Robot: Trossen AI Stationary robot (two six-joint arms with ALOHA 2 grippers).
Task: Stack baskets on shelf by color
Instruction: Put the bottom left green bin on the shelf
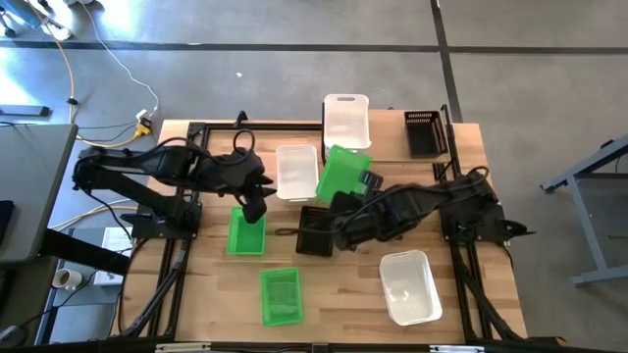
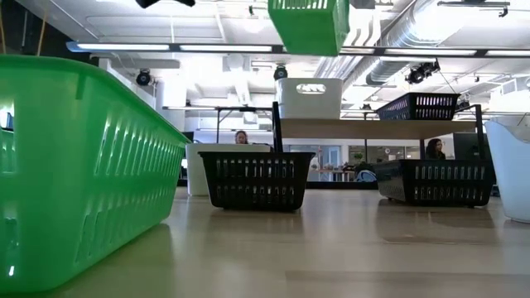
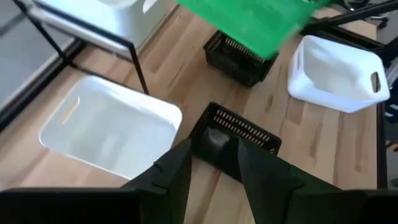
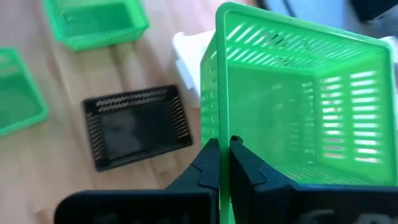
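Wooden table (image 1: 471,294) with green, black, white baskets, shelf (image 1: 388,137) bearing white and black baskets

bright green slotted baskets (image 1: 280,295), black mesh baskets (image 2: 257,179), plain white bins (image 1: 410,286) (solid-walled)

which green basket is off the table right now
The tilted green basket pinched by its wall in the right gripper. The other two green baskets sit flat on the tabletop.
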